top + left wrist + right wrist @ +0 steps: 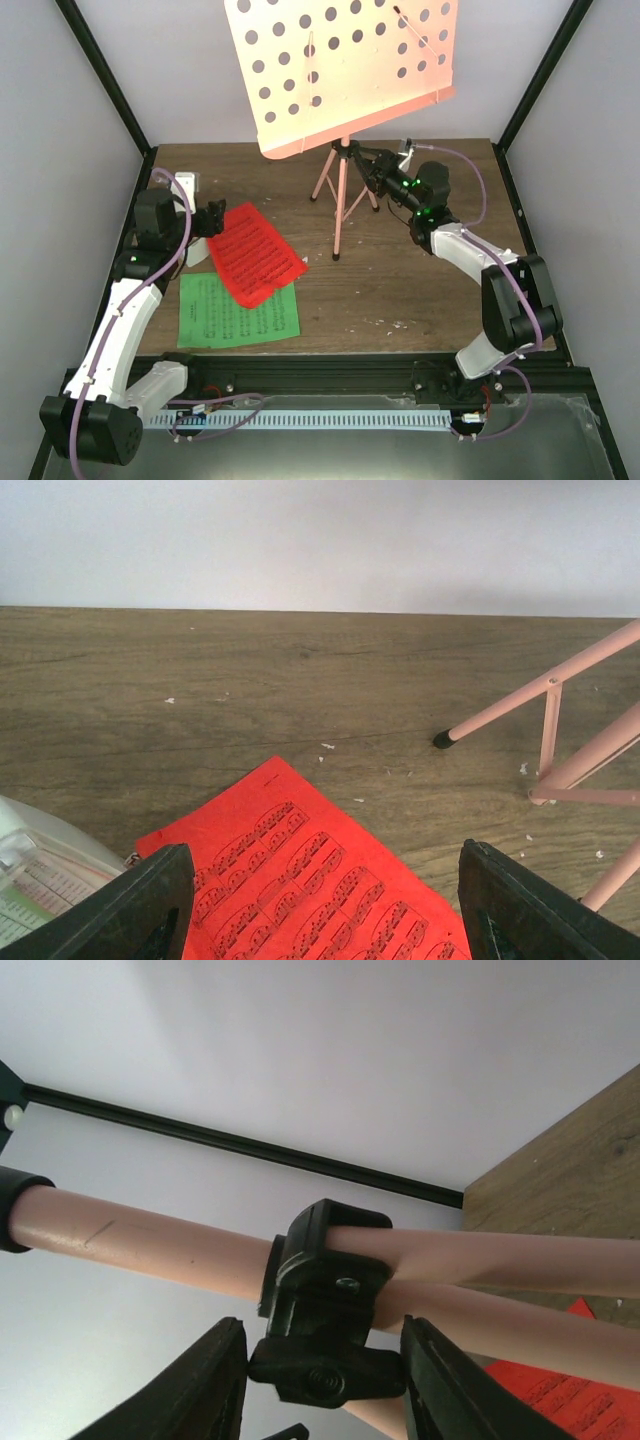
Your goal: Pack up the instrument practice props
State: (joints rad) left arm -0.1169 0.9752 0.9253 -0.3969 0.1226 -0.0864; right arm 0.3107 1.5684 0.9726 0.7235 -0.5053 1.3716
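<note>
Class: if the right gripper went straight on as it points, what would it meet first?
The black plastic clamp knob on the pink tubular music stand; it sits between the right gripper's fingers, seemingly touching both.

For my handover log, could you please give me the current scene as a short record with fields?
music stand: upright, centre rear
red page: overlaps green page
left claw: open, over red page
right claw: shut on black clamp knob of stand
metronome: beside left claw, only partly visible
</note>
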